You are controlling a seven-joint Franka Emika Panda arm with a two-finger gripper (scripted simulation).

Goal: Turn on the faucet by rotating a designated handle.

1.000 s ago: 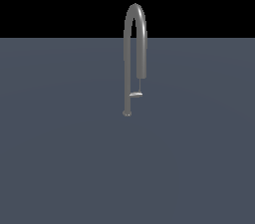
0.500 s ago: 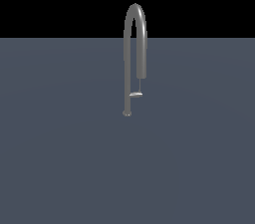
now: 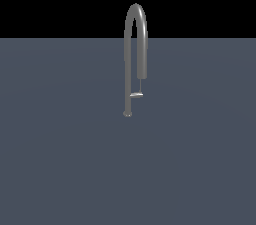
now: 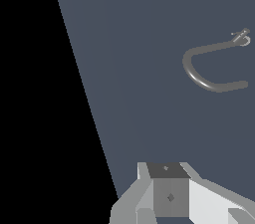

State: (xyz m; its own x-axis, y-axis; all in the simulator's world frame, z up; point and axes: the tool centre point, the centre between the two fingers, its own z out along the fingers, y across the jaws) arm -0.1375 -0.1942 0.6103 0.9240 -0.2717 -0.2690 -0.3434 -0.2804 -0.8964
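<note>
The faucet (image 3: 126, 69) is a thin grey tube bent into an upside-down U, standing on a small round foot on the dark grey-blue floor. Its handle (image 3: 136, 95), a short flat lever, sticks out level toward the exterior view's right, just under the spout end. In the wrist view the faucet (image 4: 199, 81) looks small and far off, with the handle (image 4: 242, 35) near its foot. My gripper (image 4: 189, 218) shows only at that picture's edge, well apart from the faucet. Its two finger stubs stand wide apart with nothing between them. The exterior view does not show the arm.
The flat grey-blue floor (image 3: 65, 159) spreads around the faucet, with black background beyond its far edge. In the wrist view the floor's edge (image 4: 84, 93) runs slantwise, with black past it.
</note>
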